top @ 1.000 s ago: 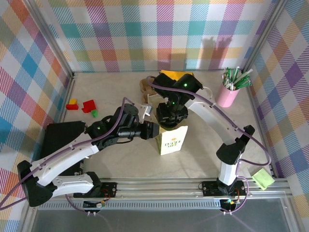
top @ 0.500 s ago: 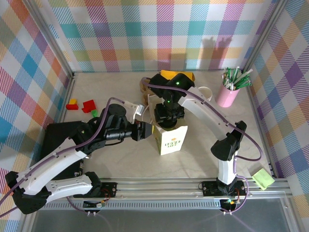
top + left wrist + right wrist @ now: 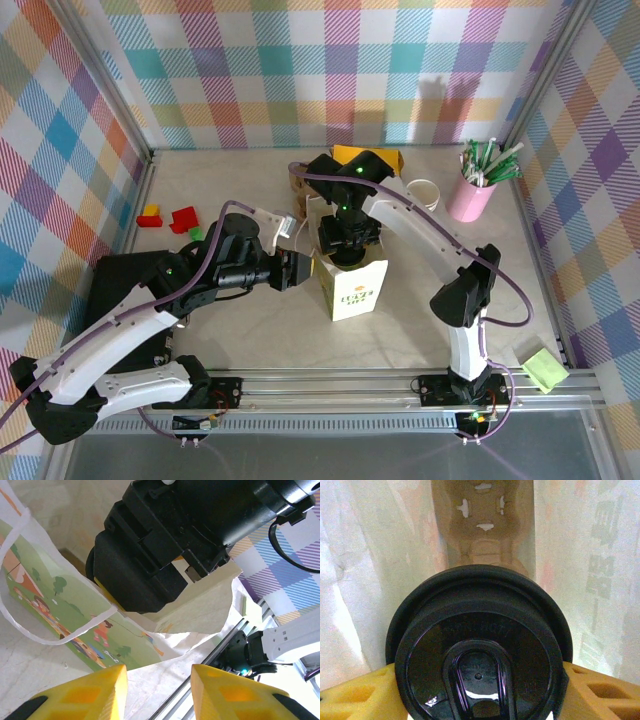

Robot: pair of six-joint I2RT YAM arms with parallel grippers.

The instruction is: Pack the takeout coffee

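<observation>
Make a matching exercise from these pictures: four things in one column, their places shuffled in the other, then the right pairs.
Things
1. takeout coffee with a round black plastic lid
2. white paper bag with green print
3. tall pink cup of straws
4. red plastic blocks

Places
A. far right corner of the table
B. far left, near the wall
C. inside the bag, between the yellow fingers of the right tool
D. upright at the table's middle

Pairs: 1-C, 2-D, 3-A, 4-B
</observation>
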